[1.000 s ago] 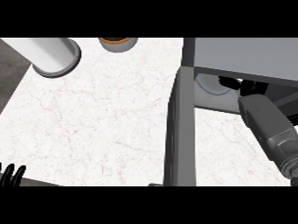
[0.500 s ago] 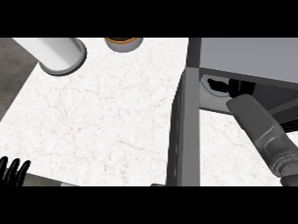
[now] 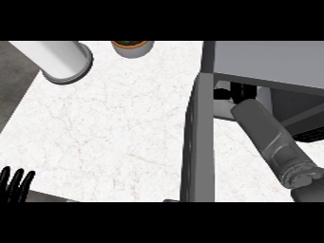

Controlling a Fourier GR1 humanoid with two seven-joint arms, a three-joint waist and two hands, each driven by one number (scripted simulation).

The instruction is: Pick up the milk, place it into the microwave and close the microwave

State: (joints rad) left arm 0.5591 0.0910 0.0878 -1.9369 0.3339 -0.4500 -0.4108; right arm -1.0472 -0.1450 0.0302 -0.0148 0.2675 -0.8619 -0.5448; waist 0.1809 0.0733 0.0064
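Note:
The grey microwave (image 3: 276, 61) stands at the right with its door (image 3: 198, 142) swung open and seen edge-on. My right forearm reaches up into the opening, and only a black part of the right hand (image 3: 229, 93) shows under the microwave's top edge. Beside it lies a small pale patch (image 3: 223, 86), the microwave's round plate and floor; most of it is hidden. My left hand (image 3: 6, 185) rests open at the lower left corner, fingers up, holding nothing.
A white cylinder (image 3: 61, 59) stands at the counter's back left. A small round pot (image 3: 131, 46) with a brown inside sits at the back middle. The white marble counter (image 3: 108, 128) spreads left of the door; a dark floor strip runs along its left edge.
The right forearm has shifted left and further into the microwave, and less of the pale plate shows. The left hand has risen further into view.

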